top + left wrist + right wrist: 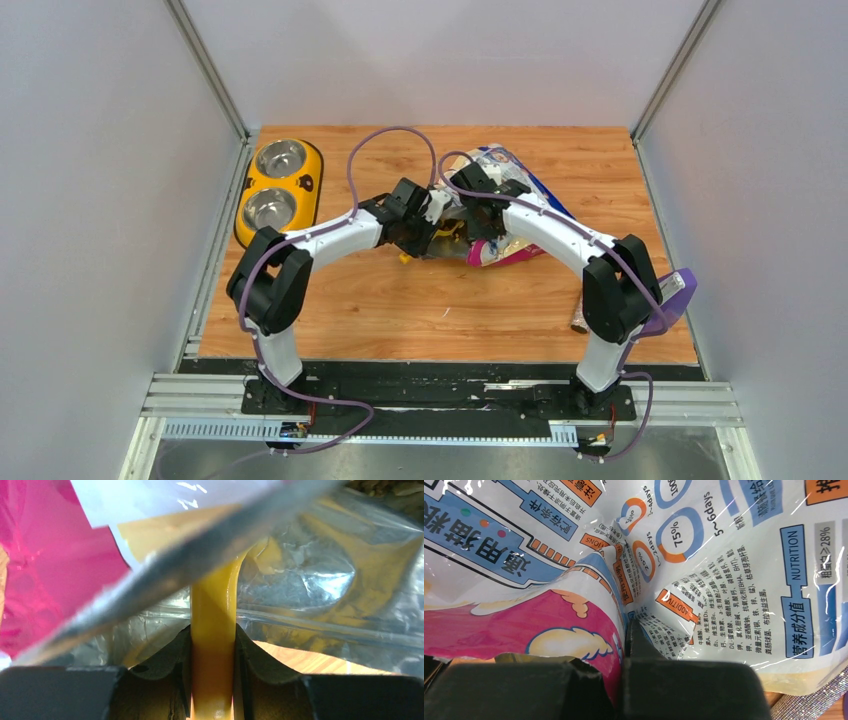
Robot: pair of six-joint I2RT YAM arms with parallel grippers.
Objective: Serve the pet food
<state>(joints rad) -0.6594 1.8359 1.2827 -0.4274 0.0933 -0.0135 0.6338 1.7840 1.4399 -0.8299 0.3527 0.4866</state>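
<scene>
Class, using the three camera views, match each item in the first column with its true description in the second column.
Column one:
1. cat food bag
2. yellow double bowl
3. left gripper
4. right gripper

Column two:
A. shut on a yellow handle
B. in the far left corner of the table
C. pinching a fold of printed wrapper
D. lying mid-table, foil-lined mouth open

Pairs: 1-D, 2-B, 3-A, 4-C
</scene>
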